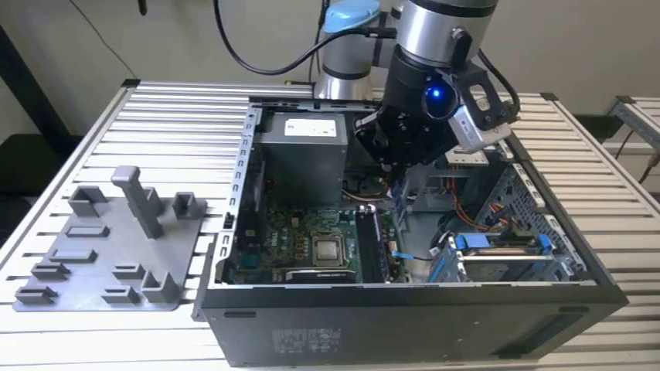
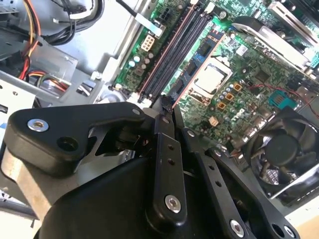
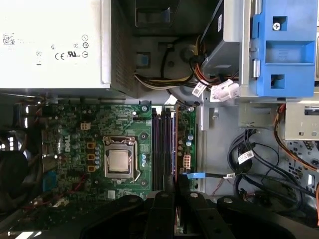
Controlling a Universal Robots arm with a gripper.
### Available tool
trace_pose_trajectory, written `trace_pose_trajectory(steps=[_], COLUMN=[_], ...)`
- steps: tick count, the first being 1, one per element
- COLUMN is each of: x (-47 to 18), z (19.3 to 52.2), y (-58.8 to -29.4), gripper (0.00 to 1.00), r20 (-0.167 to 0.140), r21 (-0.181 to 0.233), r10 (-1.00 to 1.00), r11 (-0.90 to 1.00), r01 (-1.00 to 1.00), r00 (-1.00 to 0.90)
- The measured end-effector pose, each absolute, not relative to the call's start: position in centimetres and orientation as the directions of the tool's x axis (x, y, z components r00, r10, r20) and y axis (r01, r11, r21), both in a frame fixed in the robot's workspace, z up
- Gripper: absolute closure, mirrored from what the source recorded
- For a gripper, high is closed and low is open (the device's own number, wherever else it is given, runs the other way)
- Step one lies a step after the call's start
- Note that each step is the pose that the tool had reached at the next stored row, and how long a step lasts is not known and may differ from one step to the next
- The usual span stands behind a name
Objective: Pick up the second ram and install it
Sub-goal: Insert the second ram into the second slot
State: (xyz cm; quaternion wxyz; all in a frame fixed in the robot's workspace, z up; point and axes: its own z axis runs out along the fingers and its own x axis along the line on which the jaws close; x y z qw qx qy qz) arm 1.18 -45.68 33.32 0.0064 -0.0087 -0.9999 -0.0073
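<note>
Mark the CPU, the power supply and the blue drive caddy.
CPU (image 3: 118, 162), first wrist view, centre of its metal lid.
power supply (image 1: 299, 158), exterior view, its grey side wall.
blue drive caddy (image 3: 291, 55), first wrist view, middle of its blue plastic face.

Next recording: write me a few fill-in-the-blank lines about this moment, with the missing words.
The end effector grips the second ram above the green ___.
The grey fixture lies on the exterior view's ___ of the computer case.
In the first wrist view, the drive bracket is coloured ___.
Missing words: motherboard, left, blue.
</note>
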Motion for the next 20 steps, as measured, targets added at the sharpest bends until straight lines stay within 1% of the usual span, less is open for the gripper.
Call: trace_pose_trajectory(steps=[20], x=[0.1], z=[30.1], y=[-45.7], gripper=[0.86], r20=[0.019], r21=[0.014], r10=[0.017], r11=[1.0], r01=[0.017], r00=[-1.0])
